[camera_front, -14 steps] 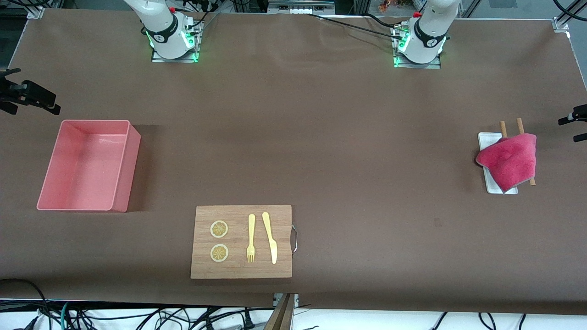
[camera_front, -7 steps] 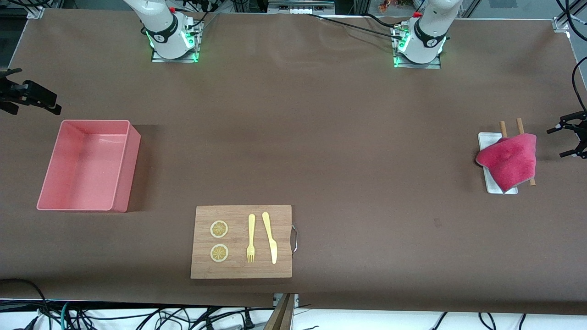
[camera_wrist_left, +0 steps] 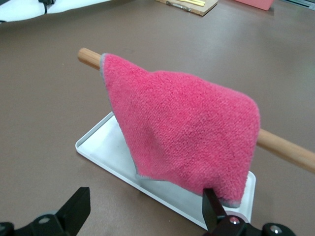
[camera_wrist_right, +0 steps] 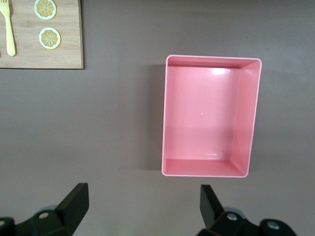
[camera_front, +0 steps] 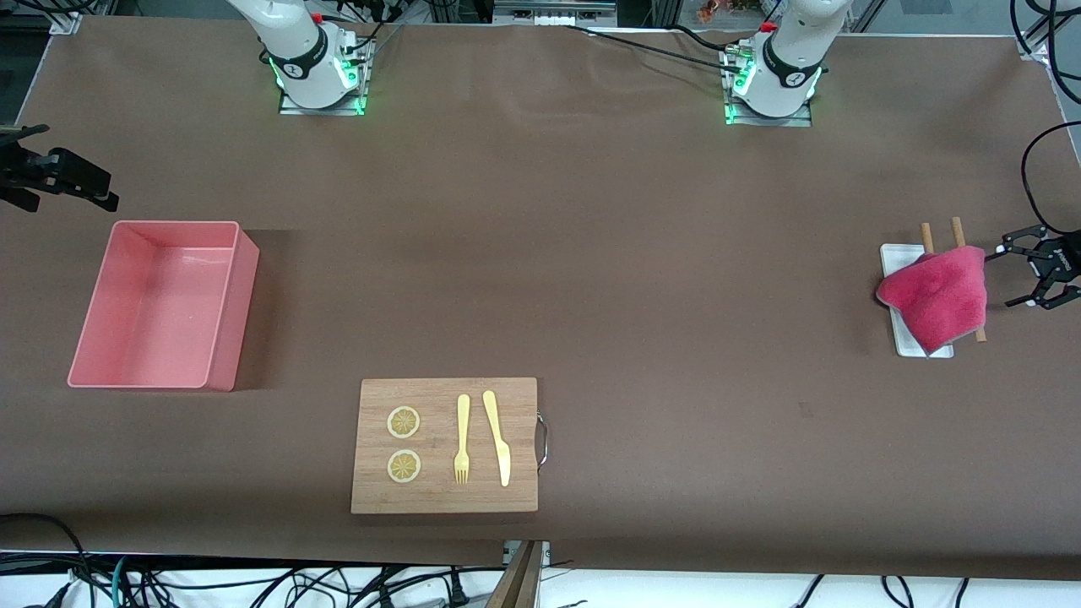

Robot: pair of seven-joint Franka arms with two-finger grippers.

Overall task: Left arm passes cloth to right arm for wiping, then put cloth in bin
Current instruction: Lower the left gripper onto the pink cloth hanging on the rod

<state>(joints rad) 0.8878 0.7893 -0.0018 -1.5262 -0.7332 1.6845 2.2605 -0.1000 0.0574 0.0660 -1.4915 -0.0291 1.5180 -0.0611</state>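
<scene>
The cloth (camera_front: pixel 937 294), pink face up, is draped over two wooden sticks (camera_front: pixel 927 236) and a white tray (camera_front: pixel 892 257) at the right edge of the front view, toward the left arm's end of the tabletop (camera_front: pixel 591 253). The left gripper (camera_front: pixel 1024 275) is held just beside the cloth with its fingers (camera_wrist_left: pixel 75 209) spread wide and nothing between them. The right gripper (camera_front: pixel 46 173) is seen at the left edge of the front view above the bin (camera_front: pixel 160 304), its fingers (camera_wrist_right: pixel 74 201) likewise spread wide and empty, while a cutting board (camera_front: pixel 445 445) carrying a fork (camera_front: pixel 462 439), a knife (camera_front: pixel 497 436) and two lemon slices (camera_front: pixel 404 422) lies at lower centre.
</scene>
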